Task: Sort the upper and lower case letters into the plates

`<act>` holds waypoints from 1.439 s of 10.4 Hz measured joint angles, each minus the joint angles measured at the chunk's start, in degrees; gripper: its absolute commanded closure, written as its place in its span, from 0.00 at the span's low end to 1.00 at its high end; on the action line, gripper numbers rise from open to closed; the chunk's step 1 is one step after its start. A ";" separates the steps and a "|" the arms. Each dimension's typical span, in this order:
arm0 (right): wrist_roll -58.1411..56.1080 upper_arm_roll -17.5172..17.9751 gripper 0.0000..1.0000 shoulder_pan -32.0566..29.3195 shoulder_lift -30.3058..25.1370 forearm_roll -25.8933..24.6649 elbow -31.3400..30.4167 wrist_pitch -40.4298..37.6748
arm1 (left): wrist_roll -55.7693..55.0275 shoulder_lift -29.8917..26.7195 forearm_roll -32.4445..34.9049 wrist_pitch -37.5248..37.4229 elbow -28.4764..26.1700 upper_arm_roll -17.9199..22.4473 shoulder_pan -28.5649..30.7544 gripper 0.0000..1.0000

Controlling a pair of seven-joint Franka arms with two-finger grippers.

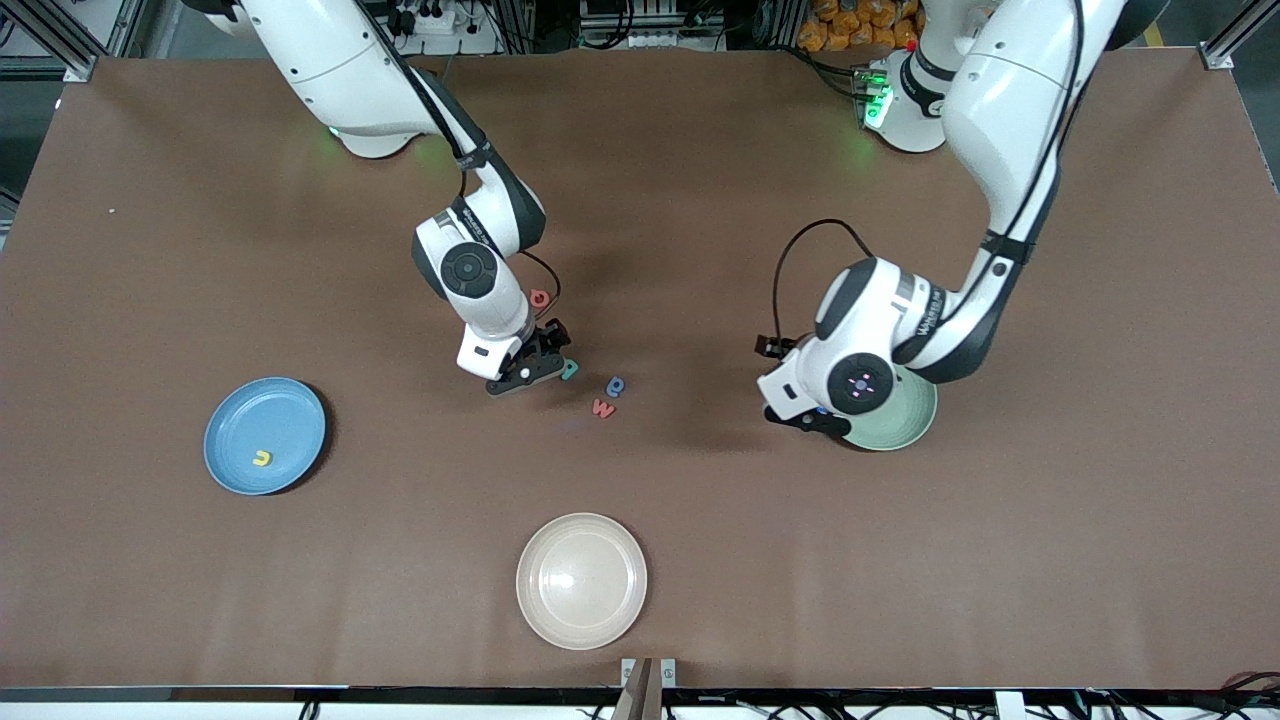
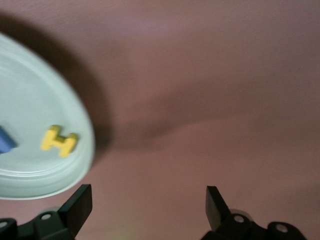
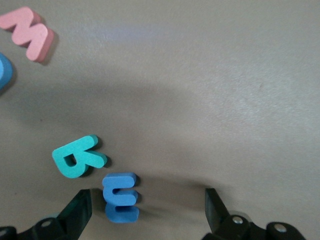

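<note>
The right hand (image 1: 545, 368) hangs mid-table with fingers apart, low over a blue letter (image 3: 120, 197) lying just inside one finger — the teal letter (image 3: 78, 156) just beside it. The left hand (image 1: 805, 418), also spread and empty, hovers at the green plate (image 1: 905, 425) — yellow letter (image 2: 59, 140) inside.

pale green plate (image 1: 905, 425) mostly hidden under left arm, blue letter (image 2: 5, 141) cut off
</note>
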 measured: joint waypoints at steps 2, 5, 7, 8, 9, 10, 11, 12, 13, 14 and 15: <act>0.43 -0.10 0.20 0.13 0.16 -0.05 0.19 0.02 | -4.56 0.41 -1.12 5.12 -0.01 -0.01 -3.15 0.00; 0.54 -0.32 1.00 0.16 0.05 -0.09 0.62 0.00 | -8.45 2.36 -1.43 11.45 0.98 0.00 -5.33 0.00; 0.63 -0.22 1.00 0.18 -0.01 -0.09 0.98 0.00 | -10.41 3.33 -1.43 15.90 1.42 -0.01 -6.86 0.00; 0.74 -0.23 1.00 0.19 -0.08 -0.09 1.02 -0.06 | -10.60 3.68 -1.43 17.28 1.47 0.00 -7.31 0.00; 0.79 -0.28 1.00 0.19 -0.07 -0.08 1.03 -0.04 | -10.61 3.95 -1.43 17.86 1.60 -0.01 -7.57 0.00; 0.85 -0.44 1.00 0.17 -0.07 -0.09 1.08 0.02 | -10.61 4.04 -1.43 18.01 1.70 0.02 -7.59 0.00; 1.01 -0.81 1.00 -0.04 -0.07 -0.08 1.25 0.16 | -10.61 4.04 -1.43 18.02 1.80 0.15 -7.57 0.00; 1.02 -1.20 1.00 -0.95 -0.18 -0.09 1.73 0.29 | -10.61 4.05 -1.43 18.03 1.90 0.31 -7.53 0.00; 0.99 -1.54 1.00 -2.58 -0.63 -0.09 2.29 0.31 | -10.61 4.06 -1.43 18.03 1.98 0.47 -7.44 0.00; 0.92 -1.73 1.00 -4.62 -1.51 -0.10 2.65 0.30 | -10.61 4.08 -1.43 18.03 2.01 0.56 -7.37 0.00; 0.85 -2.19 1.00 -6.70 -2.68 -0.10 2.86 0.19 | -10.61 4.20 -1.43 18.26 2.01 0.56 -7.38 0.00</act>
